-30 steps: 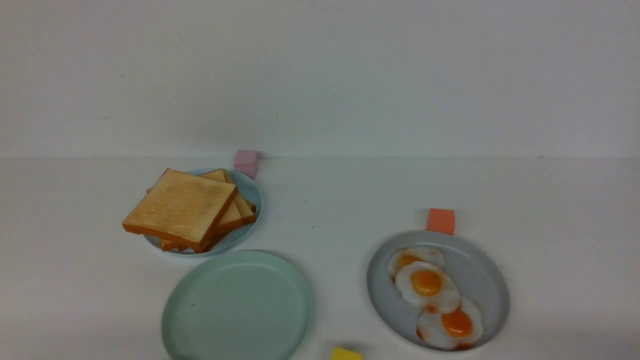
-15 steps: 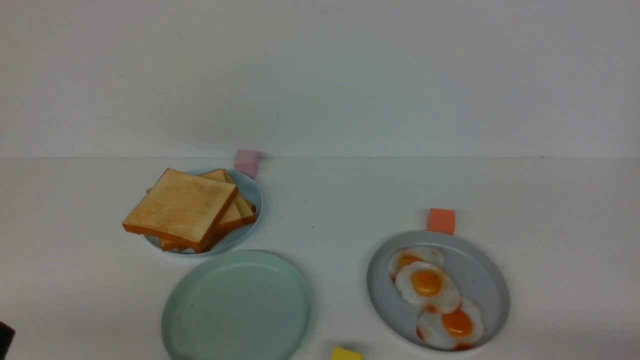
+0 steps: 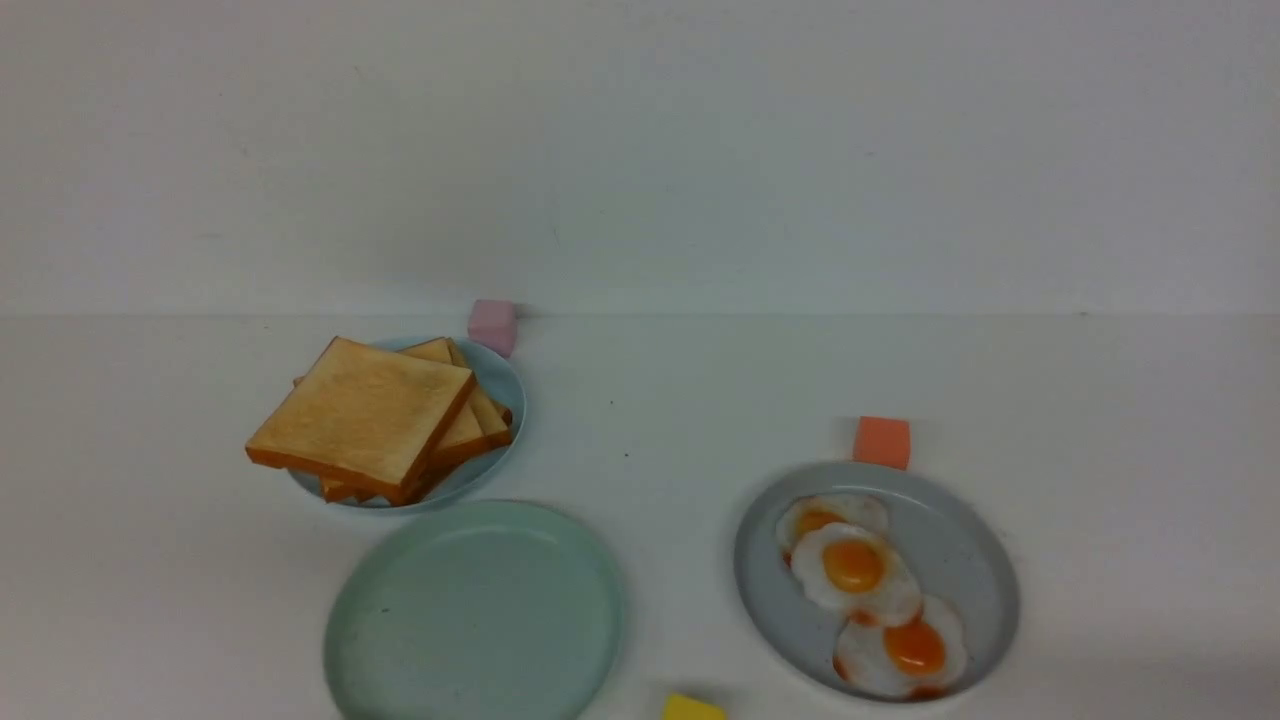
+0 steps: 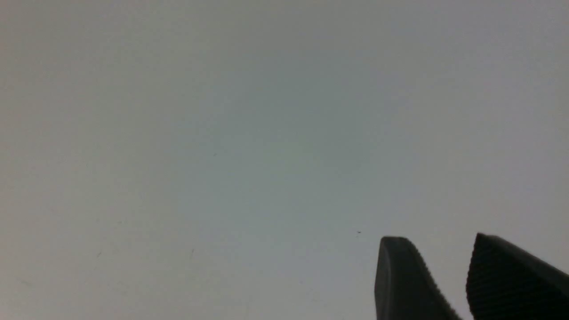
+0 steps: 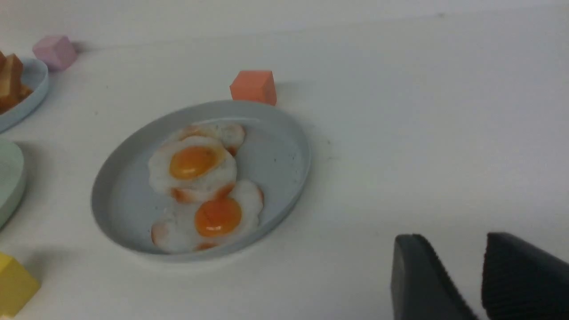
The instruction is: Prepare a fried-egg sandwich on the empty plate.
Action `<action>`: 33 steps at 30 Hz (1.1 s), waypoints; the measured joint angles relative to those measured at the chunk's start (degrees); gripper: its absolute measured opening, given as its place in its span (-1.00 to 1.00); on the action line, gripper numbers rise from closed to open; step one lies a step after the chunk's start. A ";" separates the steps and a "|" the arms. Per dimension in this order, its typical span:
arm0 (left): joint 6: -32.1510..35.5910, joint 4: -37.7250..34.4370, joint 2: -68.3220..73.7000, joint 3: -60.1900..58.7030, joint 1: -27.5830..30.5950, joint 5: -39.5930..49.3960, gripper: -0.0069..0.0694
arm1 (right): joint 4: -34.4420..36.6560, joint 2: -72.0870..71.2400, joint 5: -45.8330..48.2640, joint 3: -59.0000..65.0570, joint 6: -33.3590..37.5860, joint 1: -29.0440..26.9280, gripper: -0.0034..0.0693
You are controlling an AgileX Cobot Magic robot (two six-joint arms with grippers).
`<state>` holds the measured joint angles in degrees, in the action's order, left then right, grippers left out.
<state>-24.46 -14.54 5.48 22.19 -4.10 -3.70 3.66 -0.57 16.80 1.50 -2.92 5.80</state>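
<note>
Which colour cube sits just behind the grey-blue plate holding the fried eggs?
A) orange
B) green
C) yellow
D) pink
A: the orange cube stands at the far rim of the grey-blue plate, seen in both the front and right wrist views.

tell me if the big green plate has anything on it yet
Empty. The mint-green plate shows only bare surface; the toast sits stacked on the light-blue plate, the eggs lie on the grey plate.
</note>
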 joint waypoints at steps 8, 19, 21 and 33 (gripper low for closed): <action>1.00 7.75 18.36 17.60 0.00 30.37 -0.19 | 0.00 0.00 -7.66 0.00 -4.30 0.00 -0.24; -5.96 7.49 37.68 17.66 0.00 38.17 -0.19 | 0.26 0.00 -14.59 0.00 -24.31 0.00 -0.24; -6.60 4.44 42.44 17.85 0.00 39.19 -0.19 | -0.23 0.00 -16.80 0.00 -24.66 0.00 -0.24; 2.97 -6.35 66.82 36.73 2.79 43.60 -0.19 | -0.06 0.65 1.49 -12.93 -26.57 0.00 -0.24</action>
<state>-21.50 -20.89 72.30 58.92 -1.32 39.90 3.60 0.08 18.29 -11.43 -29.49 5.80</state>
